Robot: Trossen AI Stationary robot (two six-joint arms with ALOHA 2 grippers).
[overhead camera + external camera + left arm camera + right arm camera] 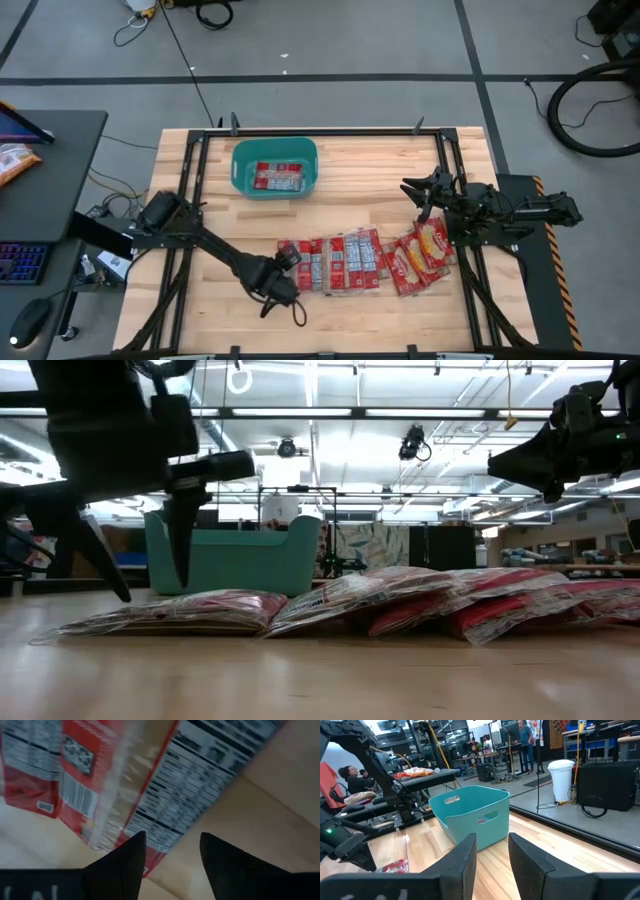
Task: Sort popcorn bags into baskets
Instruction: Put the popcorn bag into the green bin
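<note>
Several red popcorn bags (345, 262) lie flat and overlapping in a row on the wooden table; those at the right end (425, 252) show yellow pictures. More packets (278, 176) lie inside the teal basket (240, 165) near the far edge. My left gripper (278, 265) is open and points down just over the left edge of the leftmost bag (150, 795), toward its far corner, its fingers astride that edge. My right gripper (412, 188) hangs open above the table, right of the basket (470, 815) and facing it.
Black rails (300, 131) frame the tabletop. A dark side table on the left carries an orange snack bag (15, 160). Bare wood lies between the basket and the row of bags (400, 600). People stand in the room behind (522, 732).
</note>
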